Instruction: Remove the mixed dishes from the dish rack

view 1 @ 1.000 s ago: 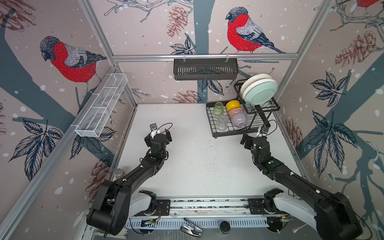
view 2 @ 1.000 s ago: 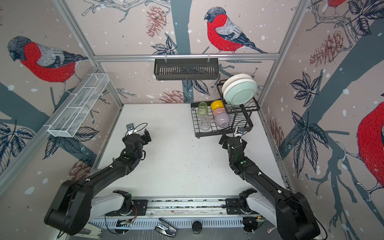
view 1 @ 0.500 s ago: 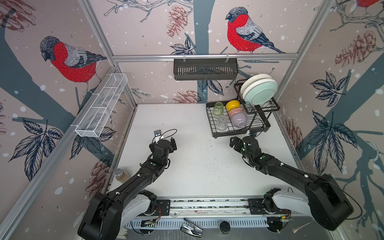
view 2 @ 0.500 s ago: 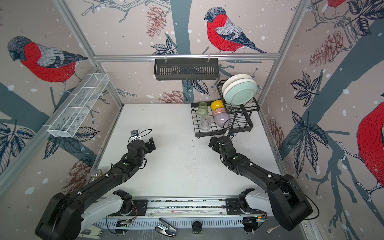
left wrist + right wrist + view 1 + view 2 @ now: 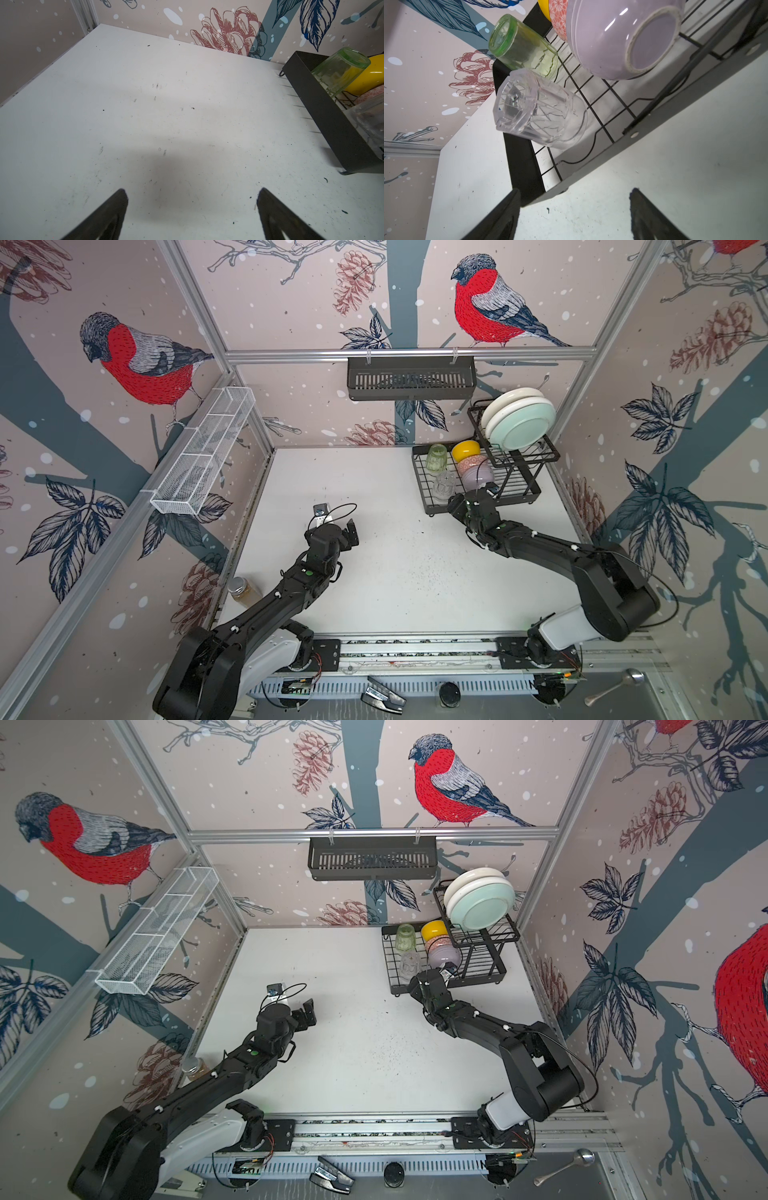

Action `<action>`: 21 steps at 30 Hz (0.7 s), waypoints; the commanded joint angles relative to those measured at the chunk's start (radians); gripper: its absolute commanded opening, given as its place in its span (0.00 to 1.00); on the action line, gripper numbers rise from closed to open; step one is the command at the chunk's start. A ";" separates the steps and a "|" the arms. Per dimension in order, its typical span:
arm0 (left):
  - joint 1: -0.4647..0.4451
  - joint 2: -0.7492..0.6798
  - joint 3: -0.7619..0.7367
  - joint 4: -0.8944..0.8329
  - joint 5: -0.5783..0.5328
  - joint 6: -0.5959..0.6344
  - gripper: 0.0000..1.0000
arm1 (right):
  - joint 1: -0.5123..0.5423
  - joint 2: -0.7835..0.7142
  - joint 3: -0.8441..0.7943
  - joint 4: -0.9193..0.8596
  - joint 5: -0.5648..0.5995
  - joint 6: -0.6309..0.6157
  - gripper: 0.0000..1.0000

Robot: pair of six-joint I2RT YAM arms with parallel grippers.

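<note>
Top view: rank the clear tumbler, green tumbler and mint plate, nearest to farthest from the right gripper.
1. Clear tumbler, front corner of the dish rack, just beyond the right gripper.
2. Green tumbler, directly behind it.
3. Mint plate, upright on the raised back level.

Overhead pair; wrist views toward dish rack [image 5: 523,166]

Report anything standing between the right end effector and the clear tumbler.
Only the dish rack's low black wall lies between the right end effector and the clear tumbler; no other dish intervenes.
</note>
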 commanded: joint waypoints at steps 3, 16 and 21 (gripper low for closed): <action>-0.002 0.001 -0.005 0.033 -0.012 -0.005 0.97 | -0.002 0.078 0.085 -0.109 0.044 0.065 0.72; -0.004 0.063 -0.015 0.074 -0.008 -0.005 0.97 | -0.065 0.210 0.148 -0.212 -0.035 0.175 0.50; -0.005 0.105 0.008 0.057 -0.013 0.002 0.97 | -0.069 0.233 0.167 -0.252 -0.029 0.184 0.49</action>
